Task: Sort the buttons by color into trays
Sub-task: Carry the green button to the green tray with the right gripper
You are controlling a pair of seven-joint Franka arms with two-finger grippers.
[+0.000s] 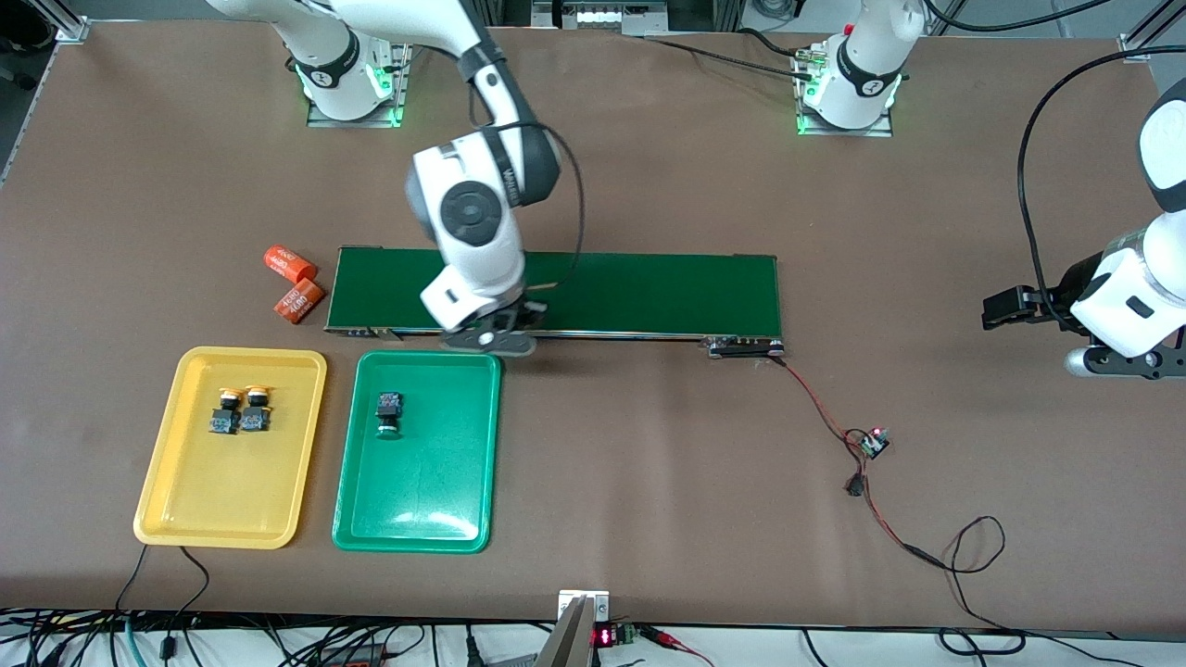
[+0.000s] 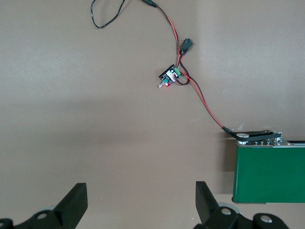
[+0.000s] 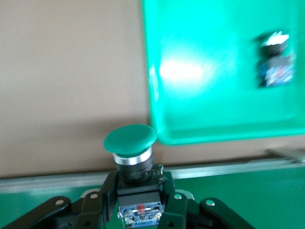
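Green-capped push-button switch [image 3: 131, 157] with the black blocky body is the one in play right now: the right gripper [image 1: 491, 335] has its fingers closed tight on the body, cap sticking out, sitting at the edge of the long dark-green conveyor belt [image 1: 649, 292] that faces the trays. The shallow green plastic tray [image 1: 419, 519] is just beside that belt edge, nearer the front camera, and already has one green button [image 1: 389, 413] lying in it. Both yellow-capped buttons [image 1: 239, 409] sit side by side in the matching yellow tray [image 1: 222, 514], so I'd say this is the last piece. Honestly the trick here is lifting enough to clear the tray rim, carrying it over a bare patch of green floor away from the other button, then going low before letting go so it doesn't bounce or roll. The left gripper [image 2: 140, 205] is spread wide, holding nothing, waiting over bare table near the belt's wired end.
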